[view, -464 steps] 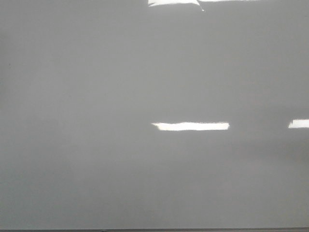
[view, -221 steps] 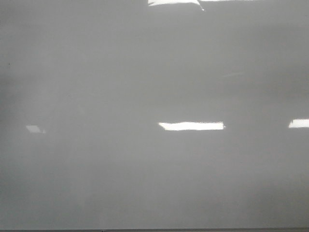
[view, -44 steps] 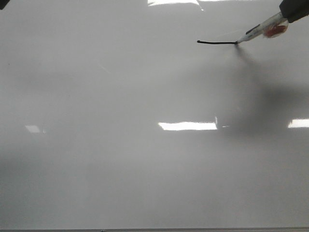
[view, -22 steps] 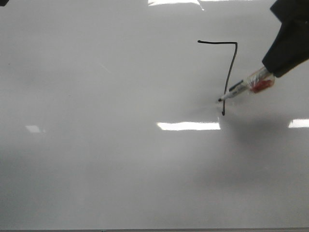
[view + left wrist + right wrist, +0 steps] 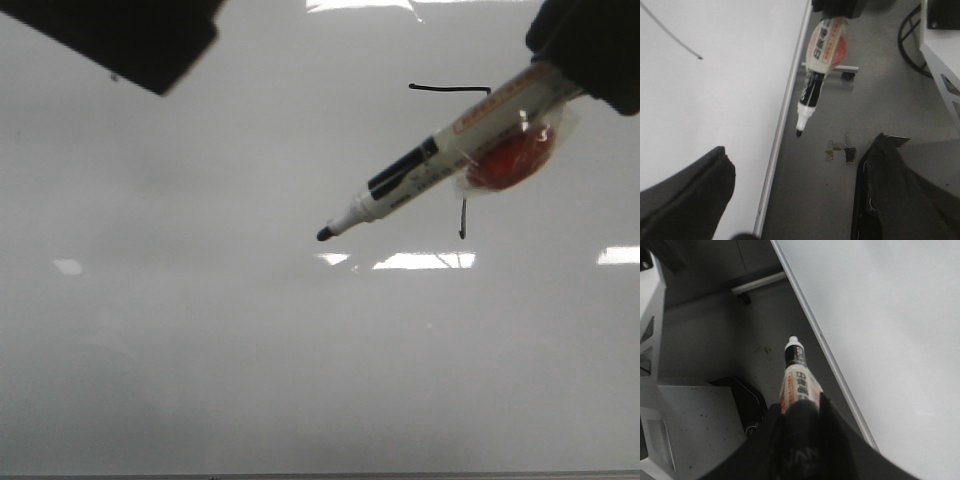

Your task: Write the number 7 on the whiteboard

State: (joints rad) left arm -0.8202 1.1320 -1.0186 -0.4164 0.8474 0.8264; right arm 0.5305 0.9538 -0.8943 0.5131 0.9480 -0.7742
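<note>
The marker (image 5: 440, 162) is covering the middle of the number 7 (image 5: 462, 218), leaving only its top bar and the tail of its downstroke showing. The right gripper (image 5: 801, 412) is hiding the marker's rear end between its jaws. The frame edge is cutting off the left gripper (image 5: 790, 200), so its fingertips are lying out of view.

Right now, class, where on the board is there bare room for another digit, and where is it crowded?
The whiteboard is bare across its lower half down to the dark bottom edge, and on the left below the left gripper. The upper right is crowded: the number 7, the marker and the right gripper.
</note>
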